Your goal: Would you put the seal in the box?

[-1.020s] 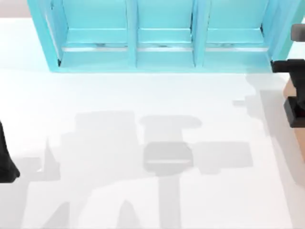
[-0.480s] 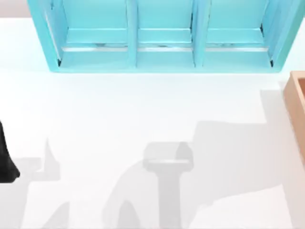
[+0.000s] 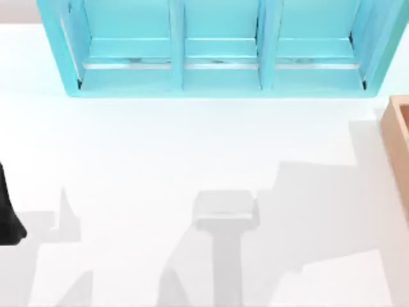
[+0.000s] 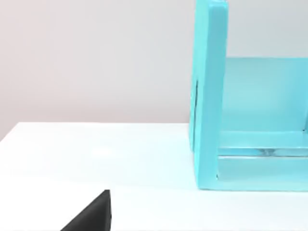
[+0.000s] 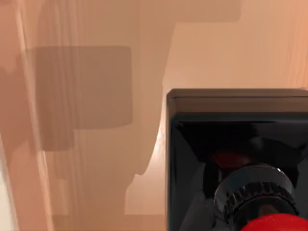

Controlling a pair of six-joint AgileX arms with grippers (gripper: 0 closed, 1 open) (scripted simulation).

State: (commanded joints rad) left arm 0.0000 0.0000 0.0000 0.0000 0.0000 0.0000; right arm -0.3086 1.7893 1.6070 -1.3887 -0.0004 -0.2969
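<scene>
White surface (image 3: 192, 147) at frame centre lies bare; seal (image 5: 236, 159) sits inside box (image 5: 96, 72), task seemingly done; hand states untellable.

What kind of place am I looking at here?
Probably a computer-rendered tabletop workspace rather than a real room: a plain white table, a turquoise three-compartment shelf unit at its back, and a tan wooden box at the right edge, with a red-knobbed seal over its floor.

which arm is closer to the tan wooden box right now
Right. Its wrist view looks straight onto the light tan wooden box and the red-knobbed black seal; the left arm sits at the table's left edge.
</scene>
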